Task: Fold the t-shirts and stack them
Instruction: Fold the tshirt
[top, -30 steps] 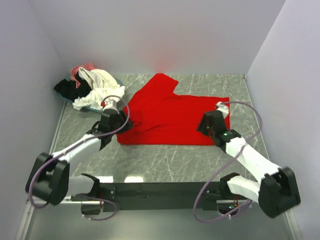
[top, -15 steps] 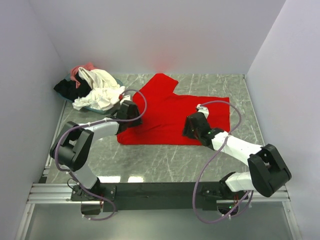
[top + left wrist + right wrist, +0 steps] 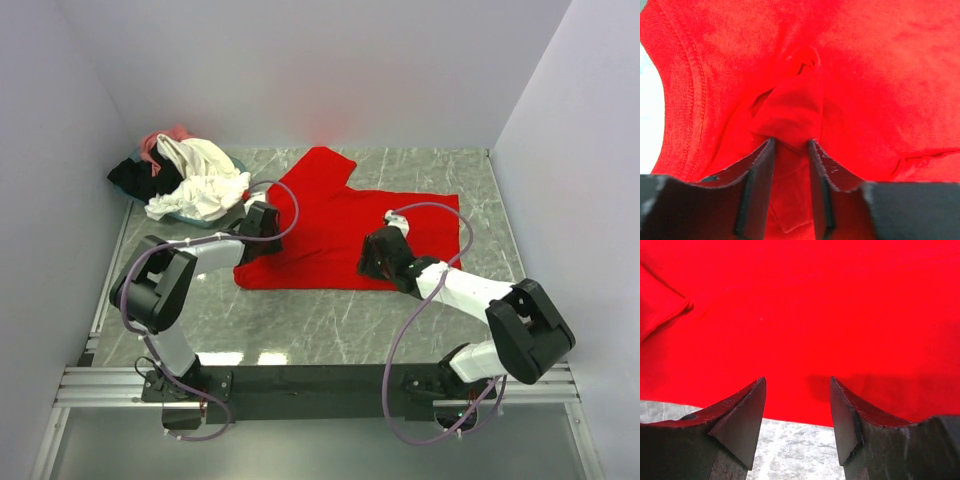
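Note:
The red t-shirt [image 3: 345,225] lies spread on the table, one sleeve pointing to the back. My left gripper [image 3: 262,222] is at the shirt's left side. In the left wrist view it [image 3: 791,144] is closing on a raised fold of the red t-shirt [image 3: 790,107], next to the stitched collar [image 3: 692,75]. My right gripper [image 3: 378,255] is at the shirt's front edge. In the right wrist view it [image 3: 797,382] is open and empty, straddling the red hem [image 3: 800,340]. The cream-white [image 3: 200,175], black [image 3: 130,178] and pink [image 3: 165,138] t-shirts lie heaped at the back left.
The heap sits on a teal-rimmed tray [image 3: 190,216] close to my left gripper. White walls close in the back and both sides. Grey marble table [image 3: 330,320] shows in front of the shirt; a black rail [image 3: 320,385] runs along the near edge.
My left gripper has reached forward and right onto the shirt's left side. My right gripper has moved left along the shirt's front edge.

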Tool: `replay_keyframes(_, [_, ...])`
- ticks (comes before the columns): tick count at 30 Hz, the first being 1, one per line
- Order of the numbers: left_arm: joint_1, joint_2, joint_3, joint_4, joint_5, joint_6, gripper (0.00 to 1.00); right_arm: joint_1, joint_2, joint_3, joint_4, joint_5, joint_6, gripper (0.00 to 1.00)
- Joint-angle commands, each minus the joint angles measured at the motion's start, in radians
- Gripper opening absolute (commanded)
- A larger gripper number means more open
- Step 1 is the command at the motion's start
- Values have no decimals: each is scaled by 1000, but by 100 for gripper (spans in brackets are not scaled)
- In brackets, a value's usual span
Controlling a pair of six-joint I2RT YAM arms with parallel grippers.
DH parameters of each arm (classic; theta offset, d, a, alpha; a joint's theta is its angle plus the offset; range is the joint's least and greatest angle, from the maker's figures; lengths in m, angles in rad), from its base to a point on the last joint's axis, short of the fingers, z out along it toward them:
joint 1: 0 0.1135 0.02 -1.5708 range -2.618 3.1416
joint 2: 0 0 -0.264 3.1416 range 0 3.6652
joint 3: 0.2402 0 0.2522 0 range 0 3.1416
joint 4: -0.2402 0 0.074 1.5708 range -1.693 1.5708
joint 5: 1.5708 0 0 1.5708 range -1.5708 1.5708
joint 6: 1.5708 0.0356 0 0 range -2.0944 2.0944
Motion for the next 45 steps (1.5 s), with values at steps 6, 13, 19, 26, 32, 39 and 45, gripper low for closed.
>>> replay_keyframes(6, [-5, 28, 91, 9, -26, 6, 20, 37, 9, 42, 34, 19, 16, 60])
replay_keyframes(13, [-3, 26, 134, 3, -8, -9, 1, 148, 65, 125, -24, 93, 11, 60])
replay_keyframes(19, [-3, 35, 185, 8, 45, -49, 1, 198, 115, 174, -38, 105, 23, 60])
replay_keyframes(26, [-2, 103, 272, -34, 69, -86, 26, 215, 146, 188, -42, 111, 36, 60])
replay_keyframes(32, [0, 104, 291, -20, 84, -123, 61, 217, 99, 165, -48, 145, 43, 60])
replay_keyframes(39, [4, 42, 266, 35, 158, -135, 65, 235, 95, 206, -35, 151, -1, 60])
replay_keyframes(45, [86, -99, 118, 61, 163, -126, 71, 297, 170, 329, -36, 177, -56, 60])
